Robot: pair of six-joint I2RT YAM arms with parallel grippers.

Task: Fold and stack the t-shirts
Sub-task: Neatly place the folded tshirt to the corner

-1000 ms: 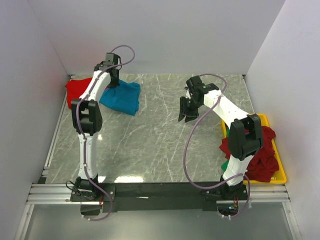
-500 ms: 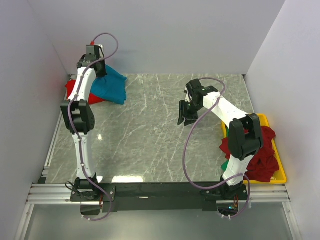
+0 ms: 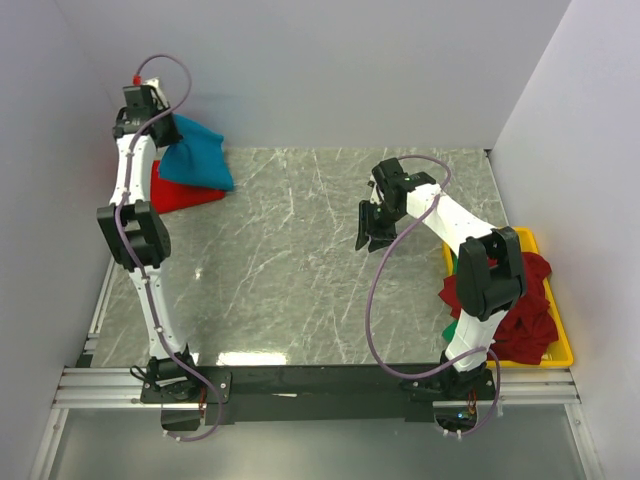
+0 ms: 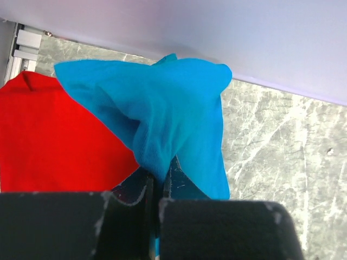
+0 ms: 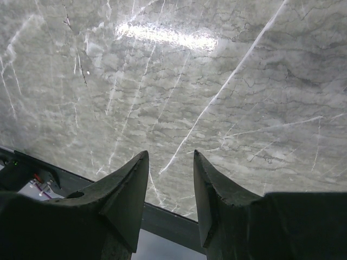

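My left gripper (image 3: 158, 138) is shut on the teal-blue t-shirt (image 3: 195, 163), which hangs bunched from it at the far left, over the edge of the bright red t-shirt (image 3: 178, 195) lying flat on the table. In the left wrist view the teal shirt (image 4: 162, 108) drapes from my closed fingers (image 4: 173, 179) with the red shirt (image 4: 54, 135) beneath on the left. My right gripper (image 3: 368, 232) is open and empty above bare table, mid right; it also shows in the right wrist view (image 5: 171, 157). A pile of dark red t-shirts (image 3: 520, 305) and a bit of green one (image 3: 452, 331) fill the yellow tray (image 3: 560, 350).
The marble table top (image 3: 300, 270) lies between white walls at the back and both sides. The yellow tray sits at the right edge near the right arm's base. A metal rail runs along the near edge.
My left gripper has carried the teal-blue t-shirt leftward and toward the back left corner, over the red t-shirt. My right arm has barely moved.
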